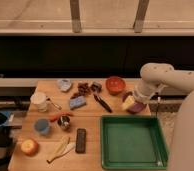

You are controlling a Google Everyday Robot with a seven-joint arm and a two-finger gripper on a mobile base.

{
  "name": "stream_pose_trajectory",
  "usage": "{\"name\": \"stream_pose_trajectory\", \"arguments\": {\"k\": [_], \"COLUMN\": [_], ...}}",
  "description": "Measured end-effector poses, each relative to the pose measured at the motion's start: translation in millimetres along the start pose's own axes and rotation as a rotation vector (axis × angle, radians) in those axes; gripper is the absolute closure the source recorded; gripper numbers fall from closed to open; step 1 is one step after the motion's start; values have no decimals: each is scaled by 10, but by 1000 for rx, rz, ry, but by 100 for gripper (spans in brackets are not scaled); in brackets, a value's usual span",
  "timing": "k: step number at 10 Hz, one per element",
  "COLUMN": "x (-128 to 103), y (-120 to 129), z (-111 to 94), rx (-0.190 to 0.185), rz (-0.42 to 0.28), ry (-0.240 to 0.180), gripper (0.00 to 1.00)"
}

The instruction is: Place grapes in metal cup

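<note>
The grapes, a lumpy dark reddish bunch, lie on the wooden table at the back middle. The metal cup, small and shiny with a dark inside, stands at the front left, beside the blue cup. My gripper is at the table's right edge, at the end of the white arm. It hangs low over a purple bowl, far to the right of both the grapes and the metal cup.
A green tray fills the front right. A red-orange bowl, black tool, blue sponge, white mug, remote, banana and apple are spread over the table.
</note>
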Motion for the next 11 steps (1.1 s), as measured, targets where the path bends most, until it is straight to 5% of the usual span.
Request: {"name": "stream_pose_trajectory", "arguments": {"k": [8,11], "x": [-1456,-1753], "y": [1045,1318], "z": [-180,-249], "rx": [-15,-30], "rz": [-326,-396], "ry": [-210,-274], "gripper": [20,20]}}
